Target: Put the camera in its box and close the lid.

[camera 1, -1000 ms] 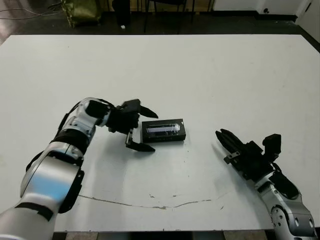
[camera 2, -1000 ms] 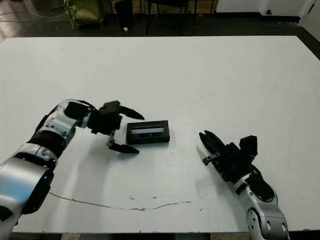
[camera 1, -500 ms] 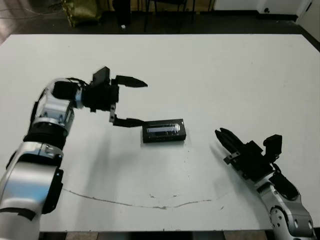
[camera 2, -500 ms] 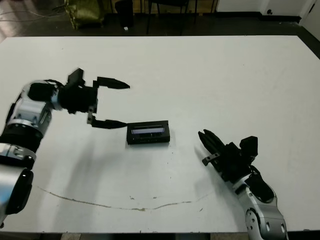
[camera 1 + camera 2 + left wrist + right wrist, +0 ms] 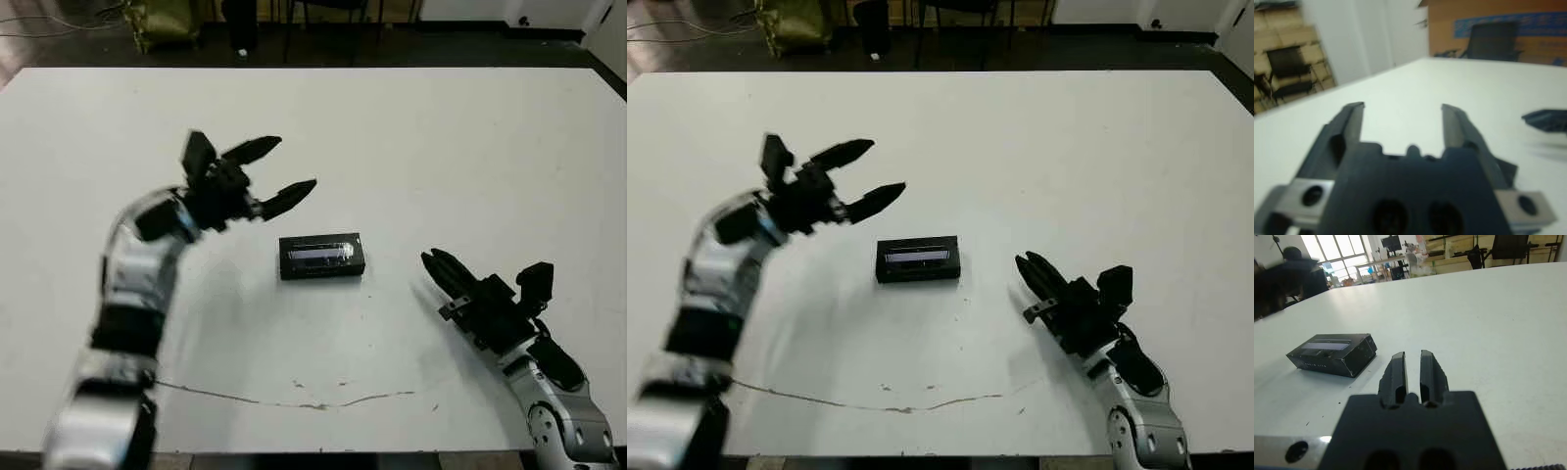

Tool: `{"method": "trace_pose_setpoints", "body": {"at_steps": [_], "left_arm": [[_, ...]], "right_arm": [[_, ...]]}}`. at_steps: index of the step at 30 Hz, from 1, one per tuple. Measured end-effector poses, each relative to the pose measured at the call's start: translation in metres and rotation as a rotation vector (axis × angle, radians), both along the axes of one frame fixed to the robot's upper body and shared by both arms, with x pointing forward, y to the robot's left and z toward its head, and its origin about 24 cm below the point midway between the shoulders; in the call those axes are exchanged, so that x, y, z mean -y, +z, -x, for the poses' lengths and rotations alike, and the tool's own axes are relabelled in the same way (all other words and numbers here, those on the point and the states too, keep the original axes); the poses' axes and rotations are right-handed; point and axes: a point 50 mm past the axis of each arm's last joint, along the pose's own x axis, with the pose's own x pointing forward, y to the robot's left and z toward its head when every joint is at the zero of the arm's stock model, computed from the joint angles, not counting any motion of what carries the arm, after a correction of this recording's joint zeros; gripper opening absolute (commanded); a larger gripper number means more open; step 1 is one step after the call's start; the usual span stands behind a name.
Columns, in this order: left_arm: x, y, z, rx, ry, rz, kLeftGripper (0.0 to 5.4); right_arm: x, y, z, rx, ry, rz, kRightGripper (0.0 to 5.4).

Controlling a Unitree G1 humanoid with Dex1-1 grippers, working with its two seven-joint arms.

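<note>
The lid (image 5: 321, 256), a black cover with a glossy bluish window on top, lies flat at the middle of the white table and shows again in the right wrist view (image 5: 1332, 354). The camera is hidden, and I cannot tell the box apart from the lid over it. My left gripper (image 5: 294, 162) hangs open in the air, up and to the left of the lid, touching nothing. Its fingers (image 5: 1449, 122) stand wide apart with nothing between them. My right gripper (image 5: 428, 258) rests low to the right of the lid, shut and empty, pointing toward it (image 5: 1412, 353).
A thin dark crack line (image 5: 294, 397) runs across the table near its front edge. Beyond the table's far edge (image 5: 313, 67) stand chair legs and a yellowish bag (image 5: 162, 22) on a dark floor.
My left gripper has left the lid's left end, risen off the table and swung up and back, still open. The lid and the right arm have not moved.
</note>
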Motion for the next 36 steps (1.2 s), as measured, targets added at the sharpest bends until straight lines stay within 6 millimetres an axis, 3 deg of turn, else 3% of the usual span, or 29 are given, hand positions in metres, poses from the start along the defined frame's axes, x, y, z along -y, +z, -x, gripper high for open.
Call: {"method": "trace_pose_setpoints", "body": {"at_steps": [11,19,24,36], "left_arm": [[0.022,-0.009,-0.005,-0.031,-0.142,-0.085,0.02],[0.028,-0.001,-0.003,-0.069,-0.038,-0.119,0.02],[0.031,-0.012,0.008,-0.127,0.027,-0.131,0.02],[0.041,-0.020,0.022,-0.180,-0.010,-0.176,0.02]], "right_arm": [[0.001,-0.003,0.000,-0.005,-0.007,0.013,0.00],[0.003,-0.009,-0.001,-0.019,-0.004,0.016,0.00],[0.003,-0.008,-0.002,-0.004,0.005,0.012,0.00],[0.003,-0.008,-0.003,0.007,0.009,0.008,0.00]]}}
